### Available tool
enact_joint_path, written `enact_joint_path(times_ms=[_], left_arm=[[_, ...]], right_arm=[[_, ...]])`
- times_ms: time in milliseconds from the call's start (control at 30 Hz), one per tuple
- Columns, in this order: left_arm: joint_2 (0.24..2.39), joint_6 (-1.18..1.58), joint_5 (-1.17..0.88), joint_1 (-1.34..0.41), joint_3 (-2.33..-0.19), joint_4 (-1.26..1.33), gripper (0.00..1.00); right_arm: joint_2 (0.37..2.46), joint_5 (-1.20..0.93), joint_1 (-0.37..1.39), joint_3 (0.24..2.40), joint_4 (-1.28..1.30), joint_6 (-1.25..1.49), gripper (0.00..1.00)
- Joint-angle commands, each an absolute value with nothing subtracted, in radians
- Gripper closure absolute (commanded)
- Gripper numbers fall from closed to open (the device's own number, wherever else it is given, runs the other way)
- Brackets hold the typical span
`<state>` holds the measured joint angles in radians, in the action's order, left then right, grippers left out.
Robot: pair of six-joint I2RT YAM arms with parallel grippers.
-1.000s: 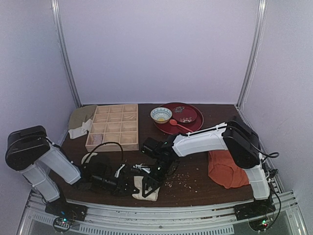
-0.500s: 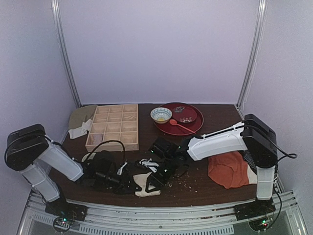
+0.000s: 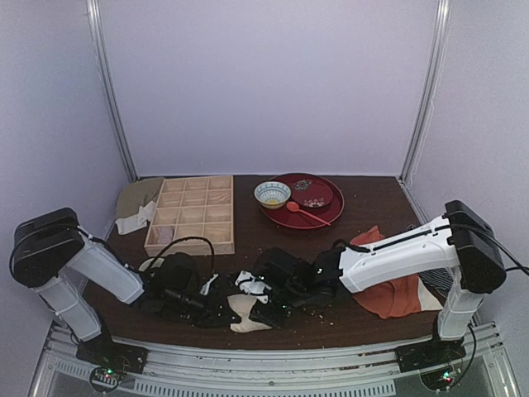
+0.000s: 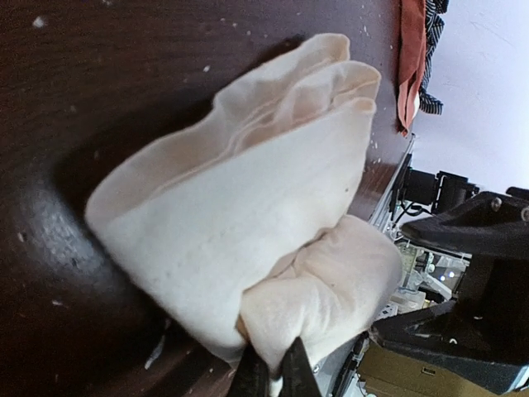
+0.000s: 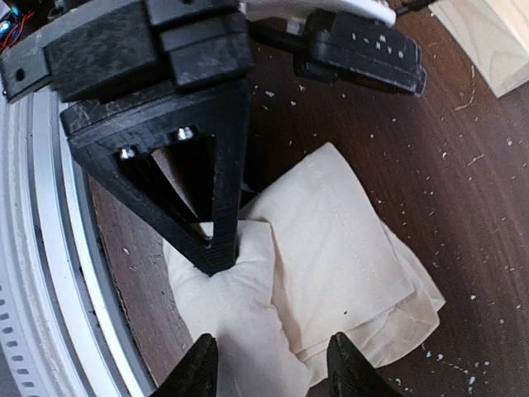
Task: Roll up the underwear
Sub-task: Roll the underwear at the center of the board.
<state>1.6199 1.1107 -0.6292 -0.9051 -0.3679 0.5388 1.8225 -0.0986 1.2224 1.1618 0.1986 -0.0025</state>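
top external: underwear (image 3: 246, 318) is a small cream wad on the dark table (image 3: 372, 194), near the front edge, between the two arms. left gripper (image 3: 228, 311) comes in low from the left, tip at the wad's left side. right gripper (image 3: 266, 312) reaches across from the right, tip at its right side. Can't read either jaw opening from up here. Behind: wooden compartment box (image 3: 192, 213), a red tray (image 3: 324, 212) carrying a patterned bowl (image 3: 272, 193) and a red spoon (image 3: 302, 212). orange-red garment (image 3: 395, 289) lies on the right with a striped cloth (image 3: 443, 279) just beside it. crumbs (image 3: 318, 309) on the table near the wad.

left wrist: underwear is folded in layers, flat on the wood, with a rolled bulge at the near end. left fingers (image 4: 252, 377) are pressed together, pinching fabric at that bulge. Orange-red garment and striped cloth at the top right corner.

right wrist: right fingers (image 5: 202, 368) stand apart, about half wide, one on each side of the bulged end; can't tell if they touch the fabric. The left gripper's black fingertip presses into the bulge from above. Wad sits close to the white front rail (image 5: 50, 215).
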Motion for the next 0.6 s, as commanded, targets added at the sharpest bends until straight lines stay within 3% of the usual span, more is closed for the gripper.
enact_joint_path(times_ms=[0, 567], left_arm=[[1.667, 1.091, -0.613, -0.916, -0.344, 0.37, 1.0], [1.679, 1.086, -0.629, -0.916, -0.351, 0.373, 1.0]], right_arm=[[1.792, 0.1, 1.293, 1.152, 0.196, -0.113, 0.57], [1.908, 0.254, 1.41, 1.145, 0.222, -0.264, 0.58]])
